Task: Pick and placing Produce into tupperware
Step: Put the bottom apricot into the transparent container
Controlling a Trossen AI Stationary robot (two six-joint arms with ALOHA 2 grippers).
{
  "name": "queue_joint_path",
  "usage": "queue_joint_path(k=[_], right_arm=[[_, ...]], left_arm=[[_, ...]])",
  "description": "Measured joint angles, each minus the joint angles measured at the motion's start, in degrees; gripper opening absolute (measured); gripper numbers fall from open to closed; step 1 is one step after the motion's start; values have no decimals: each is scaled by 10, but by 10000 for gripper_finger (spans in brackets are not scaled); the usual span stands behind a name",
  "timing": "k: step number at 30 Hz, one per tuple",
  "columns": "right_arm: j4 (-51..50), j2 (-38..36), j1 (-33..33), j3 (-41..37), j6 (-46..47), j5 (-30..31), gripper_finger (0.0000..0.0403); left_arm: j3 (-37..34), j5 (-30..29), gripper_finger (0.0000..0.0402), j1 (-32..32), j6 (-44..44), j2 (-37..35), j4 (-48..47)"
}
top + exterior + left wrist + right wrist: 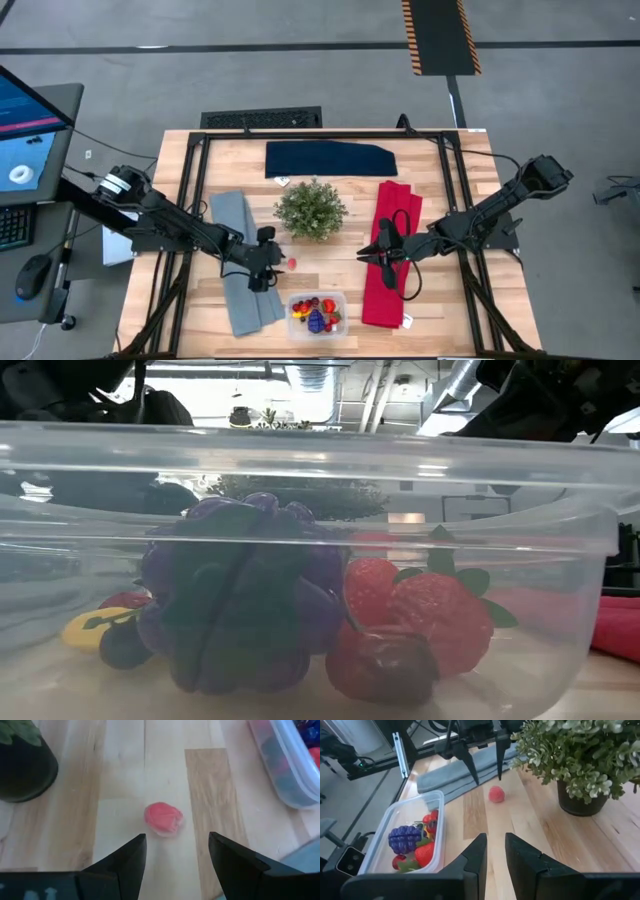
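Note:
A small pink-red berry (163,818) lies alone on the wooden table, between the potted plant and the tupperware (317,313). My left gripper (175,847) stands open just short of it, tilted downward, one finger to each side of the line to the berry; it also shows in the right wrist view (487,777). The clear tupperware (407,837) holds a purple grape cluster (240,600), strawberries (420,610), a yellow piece (90,630) and dark berries. My right gripper (492,855) waits over the red cloth, a narrow gap between its fingers and nothing in it.
The bushy green plant (311,208) stands in a dark pot just beyond the berry. A folded grey cloth (243,262) lies under the left arm, a red cloth (390,255) under the right gripper, a navy cloth (330,160) at the far edge.

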Motion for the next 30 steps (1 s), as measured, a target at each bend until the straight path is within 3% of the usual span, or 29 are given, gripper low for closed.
queue_joint_path(k=[6,19,30], right_arm=[[1,0,0,0,0,0,92],[1,0,0,0,0,0,92],[3,0,0,0,1,0,92]], left_arm=[[0,-13,206,12,23,0,7],[0,34,206,35,34,0,22],[0,34,206,35,35,0,42]])
